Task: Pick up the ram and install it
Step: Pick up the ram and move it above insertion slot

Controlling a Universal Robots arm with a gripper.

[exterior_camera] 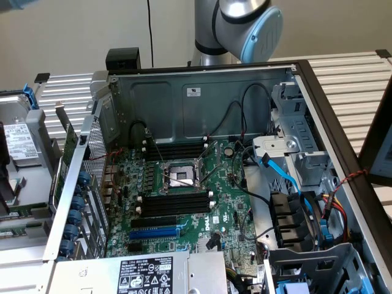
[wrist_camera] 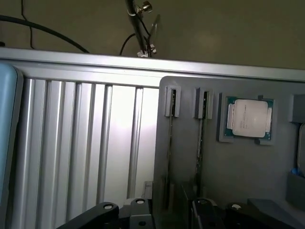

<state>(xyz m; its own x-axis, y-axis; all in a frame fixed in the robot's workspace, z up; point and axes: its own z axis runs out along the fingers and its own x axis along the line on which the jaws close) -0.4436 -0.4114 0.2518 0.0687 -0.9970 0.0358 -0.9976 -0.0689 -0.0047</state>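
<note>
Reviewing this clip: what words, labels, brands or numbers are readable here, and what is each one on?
None reads with certainty.
white sticker on the case back wall: print too small.
black-and-white label on the power supply: too small.
white label on the drive at the exterior view's left: blurred.
processor in the grey tray: faint marking, unreadable.

1. Black label point(exterior_camera: 145, 274) on the power supply point(exterior_camera: 205, 272): white print and certification marks, too small to read.
2. White sticker point(exterior_camera: 193, 92) on the case wall point(exterior_camera: 153, 104): print is not legible.
</note>
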